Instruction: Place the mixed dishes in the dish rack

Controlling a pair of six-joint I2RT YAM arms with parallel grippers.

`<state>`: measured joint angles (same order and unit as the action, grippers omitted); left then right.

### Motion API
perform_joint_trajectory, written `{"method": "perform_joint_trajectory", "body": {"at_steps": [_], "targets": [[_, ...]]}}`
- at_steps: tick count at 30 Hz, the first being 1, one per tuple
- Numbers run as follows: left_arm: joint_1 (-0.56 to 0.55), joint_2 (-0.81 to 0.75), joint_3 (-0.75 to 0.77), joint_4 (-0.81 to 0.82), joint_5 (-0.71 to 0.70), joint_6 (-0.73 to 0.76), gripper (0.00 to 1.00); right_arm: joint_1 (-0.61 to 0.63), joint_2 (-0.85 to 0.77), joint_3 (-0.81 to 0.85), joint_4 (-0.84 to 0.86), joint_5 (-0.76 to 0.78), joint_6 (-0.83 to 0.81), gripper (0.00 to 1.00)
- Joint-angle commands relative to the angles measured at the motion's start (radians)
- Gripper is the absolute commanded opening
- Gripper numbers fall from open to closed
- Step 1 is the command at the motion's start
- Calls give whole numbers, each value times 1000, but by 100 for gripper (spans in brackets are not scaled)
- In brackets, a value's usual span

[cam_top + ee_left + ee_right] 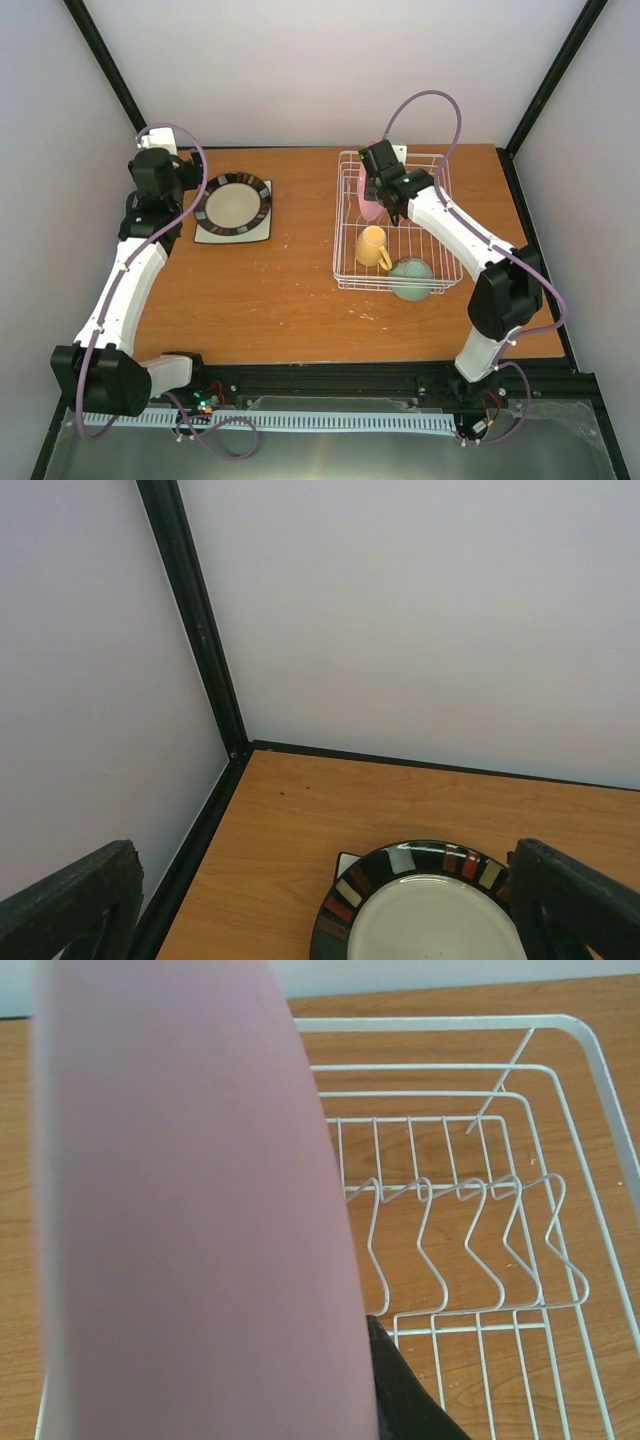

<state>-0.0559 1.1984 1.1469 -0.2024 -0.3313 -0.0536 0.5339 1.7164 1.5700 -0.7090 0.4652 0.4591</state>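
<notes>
My right gripper (384,197) is shut on the pink round plate (368,196), which stands on edge over the far left part of the white wire dish rack (420,153). The right wrist view is half filled by the pink plate (190,1210), with one dark finger (405,1392) beside it and the rack's divider prongs (450,1230) below. A pale yellow mug (373,247) and a mint-green bowl (411,278) lie in the rack's near part. The black-rimmed round plate (233,205) rests on the white square plate (232,233) at the left. My left gripper (192,178) stands open just left of them, over the black-rimmed plate's edge (430,910).
The enclosure's walls and a black corner post (200,640) stand close behind my left gripper. Bare wooden table (290,290) lies between the stacked plates and the rack. The right arm (460,235) reaches over the rack's right side.
</notes>
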Motion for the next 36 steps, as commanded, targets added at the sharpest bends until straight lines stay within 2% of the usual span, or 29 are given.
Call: {"method": "perform_joint_trajectory", "body": {"at_steps": [1,6,12,24,36], "targets": [[18,0,-2,9,5,29,100,10,33,36,22,28,24,3],[35,-3,-18,13,13,31,100,11,51,52,21,59,27,3],[47,-2,-19,11,21,33,100,-7,-31,-33,103,119,19,3],[48,10,-21,1,53,11,100,-174,-248,-204,145,203,12,3],[48,13,-30,-3,50,15,100,-218,-248,-302,178,271,-57,3]]}}
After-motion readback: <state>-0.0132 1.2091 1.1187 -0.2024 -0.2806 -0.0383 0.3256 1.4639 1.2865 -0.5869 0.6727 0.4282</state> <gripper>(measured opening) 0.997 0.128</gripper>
